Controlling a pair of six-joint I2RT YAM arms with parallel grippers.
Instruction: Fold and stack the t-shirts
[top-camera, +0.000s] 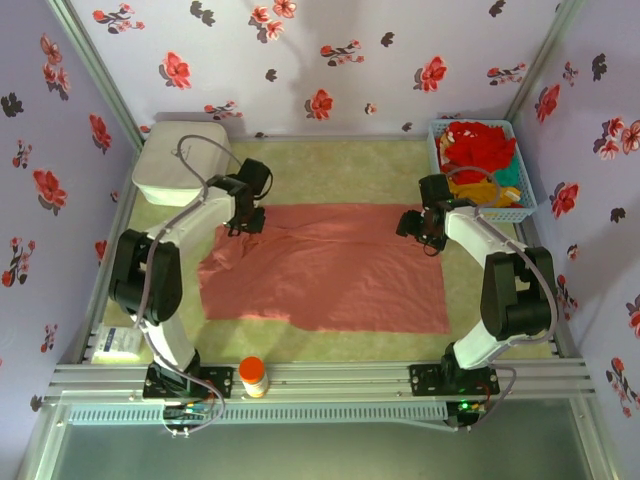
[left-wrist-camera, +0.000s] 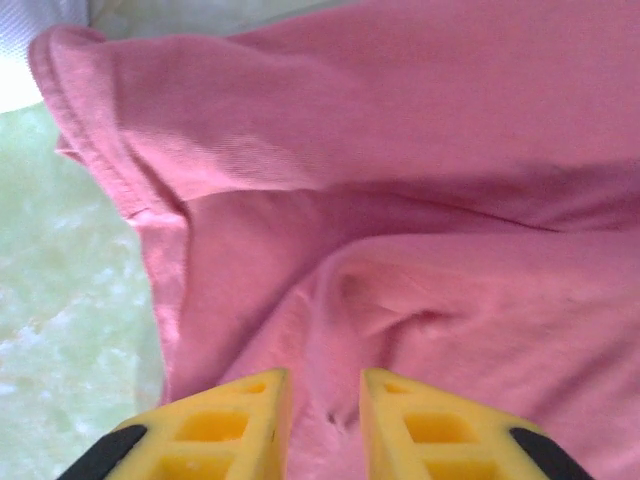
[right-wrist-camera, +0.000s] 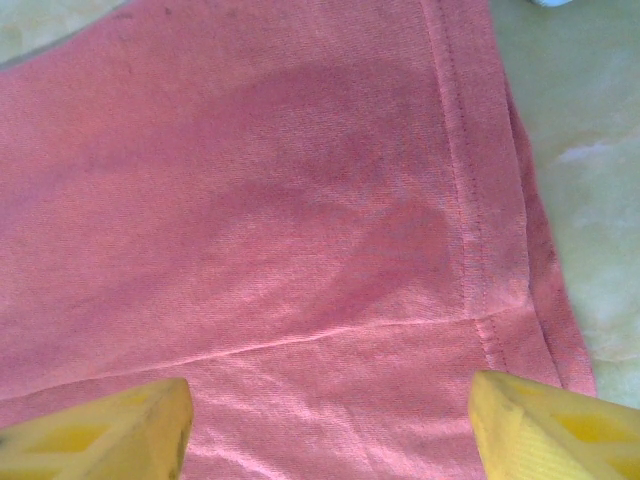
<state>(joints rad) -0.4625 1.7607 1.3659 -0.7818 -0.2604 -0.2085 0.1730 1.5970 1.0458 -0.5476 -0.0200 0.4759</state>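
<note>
A salmon-pink t-shirt (top-camera: 320, 270) lies spread flat across the middle of the table. My left gripper (top-camera: 245, 222) hovers over its far left corner. In the left wrist view the yellow fingers (left-wrist-camera: 235, 425) stand a narrow gap apart, open, with a rumpled ridge of the pink cloth (left-wrist-camera: 400, 200) running between them; the sleeve hem (left-wrist-camera: 110, 160) lies to the left. My right gripper (top-camera: 420, 232) is over the shirt's far right corner, jaws wide open (right-wrist-camera: 330, 420) above flat cloth (right-wrist-camera: 250, 200) beside the stitched hem (right-wrist-camera: 470, 230). More t-shirts (top-camera: 478, 145), red and orange-yellow, are piled in the basket.
A light-blue lattice basket (top-camera: 522, 208) stands at the back right. A white rounded box (top-camera: 180, 160) sits at the back left. An orange-capped bottle (top-camera: 252, 375) stands at the near edge. Pale green mat (top-camera: 330, 170) shows beyond the shirt.
</note>
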